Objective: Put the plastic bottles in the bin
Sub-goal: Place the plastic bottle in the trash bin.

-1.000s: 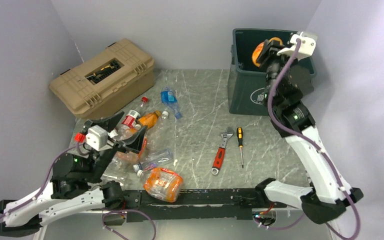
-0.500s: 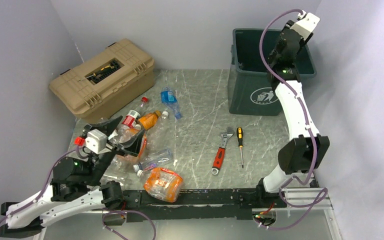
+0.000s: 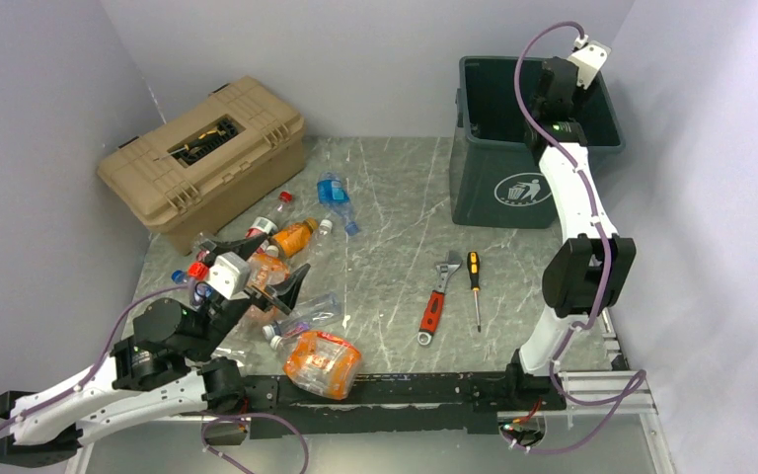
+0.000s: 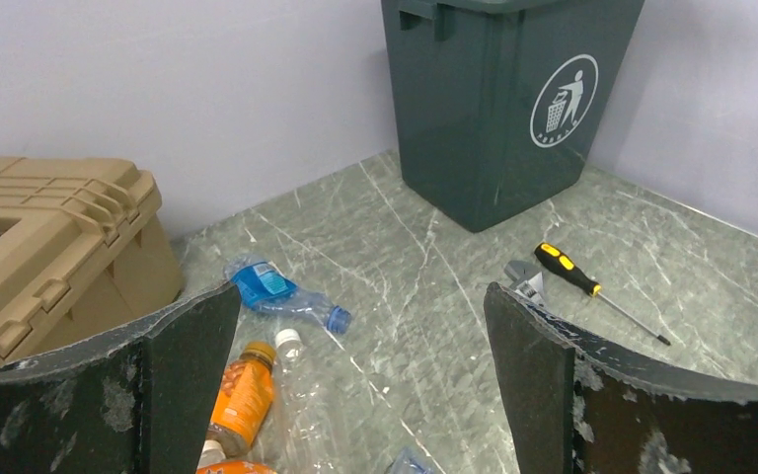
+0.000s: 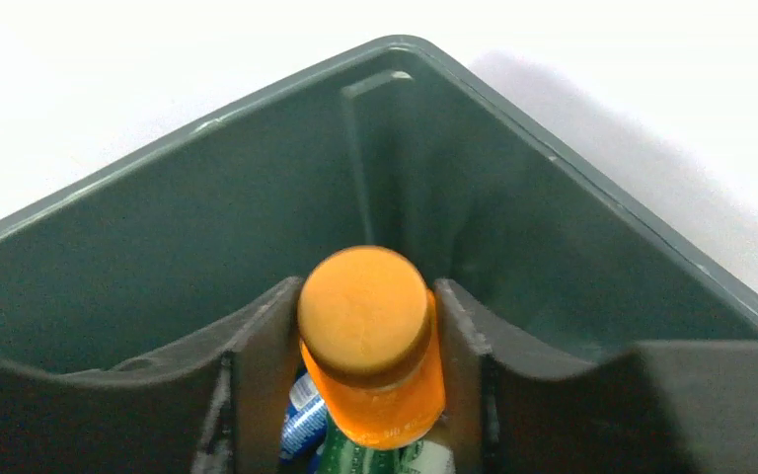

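Note:
My right gripper (image 3: 551,87) is over the open mouth of the dark green bin (image 3: 498,188). In the right wrist view it (image 5: 365,296) is opening around an orange bottle (image 5: 370,341) with an orange cap, above the bin's inner corner (image 5: 207,217). Blue and green labelled bottles (image 5: 301,425) lie below in the bin. My left gripper (image 3: 274,276) is open and empty above the pile of bottles (image 3: 306,311). In the left wrist view it (image 4: 360,395) frames a blue bottle (image 4: 271,291) and an orange bottle (image 4: 247,395).
A tan toolbox (image 3: 202,153) stands at the back left. A red-handled wrench (image 3: 434,306) and a screwdriver (image 3: 474,286) lie mid-table, right of the pile. A big crushed orange bottle (image 3: 323,362) lies near the front rail. Walls close in on three sides.
My right arm has moved down and carried the orange bottle from the bin's rim to over its inside. My left gripper has lowered a little over the pile, still open.

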`<action>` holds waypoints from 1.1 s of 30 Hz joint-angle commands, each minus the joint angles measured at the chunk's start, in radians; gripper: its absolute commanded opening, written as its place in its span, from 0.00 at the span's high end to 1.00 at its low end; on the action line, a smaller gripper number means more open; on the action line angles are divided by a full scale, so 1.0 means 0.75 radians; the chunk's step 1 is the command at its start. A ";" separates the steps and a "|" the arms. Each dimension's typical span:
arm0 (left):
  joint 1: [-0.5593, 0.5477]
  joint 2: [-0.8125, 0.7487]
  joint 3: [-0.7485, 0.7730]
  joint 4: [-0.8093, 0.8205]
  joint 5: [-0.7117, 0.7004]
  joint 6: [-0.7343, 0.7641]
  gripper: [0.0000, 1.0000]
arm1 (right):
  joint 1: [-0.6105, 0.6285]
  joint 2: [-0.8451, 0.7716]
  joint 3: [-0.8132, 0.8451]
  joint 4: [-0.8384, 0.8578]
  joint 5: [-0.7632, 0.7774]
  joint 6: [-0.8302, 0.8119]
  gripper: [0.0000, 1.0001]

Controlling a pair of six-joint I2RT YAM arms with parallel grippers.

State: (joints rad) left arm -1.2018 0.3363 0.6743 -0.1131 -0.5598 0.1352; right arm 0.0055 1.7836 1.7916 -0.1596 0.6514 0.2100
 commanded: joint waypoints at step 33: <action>-0.005 0.088 0.037 0.032 -0.315 0.140 0.01 | 1.199 -0.830 -1.143 0.353 -0.601 0.154 0.15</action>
State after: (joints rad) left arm -1.2022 0.3943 0.7063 -0.1383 -0.7609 0.2028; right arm 0.8608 1.1481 1.0828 0.1173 0.1978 0.2676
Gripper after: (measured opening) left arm 0.995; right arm 0.848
